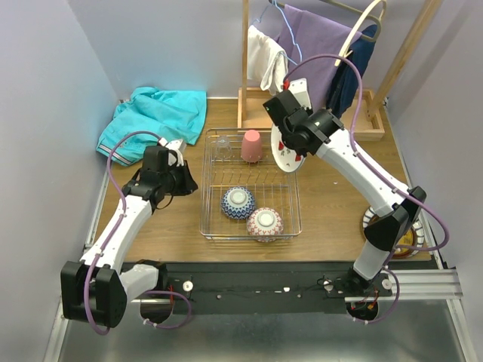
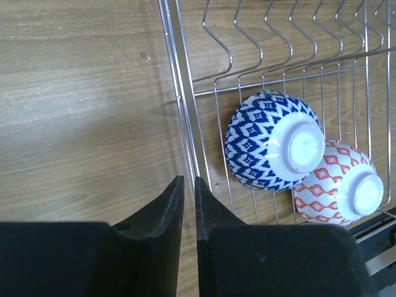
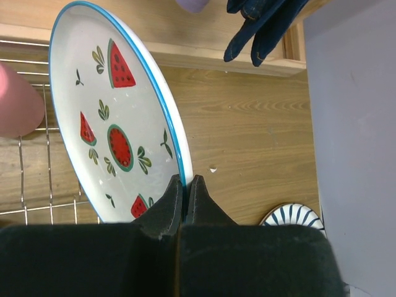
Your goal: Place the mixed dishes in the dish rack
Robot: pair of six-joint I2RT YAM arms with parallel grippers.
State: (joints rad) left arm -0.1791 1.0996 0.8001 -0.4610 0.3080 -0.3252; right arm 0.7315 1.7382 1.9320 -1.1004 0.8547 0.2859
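Black right pincer point(image 3: 184, 180) pinches glossy round plate point(image 3: 111, 117).

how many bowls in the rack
2: the blue-patterned bowl in the near half of the dish rack, the pink-patterned bowl beside it toward the near right corner. None looks hidden.

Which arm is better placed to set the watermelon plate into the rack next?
Right. The right gripper grips the white plate by its rim, on edge over the right edge of the dish rack. The left gripper is empty, over the table outside the rack's left wall.
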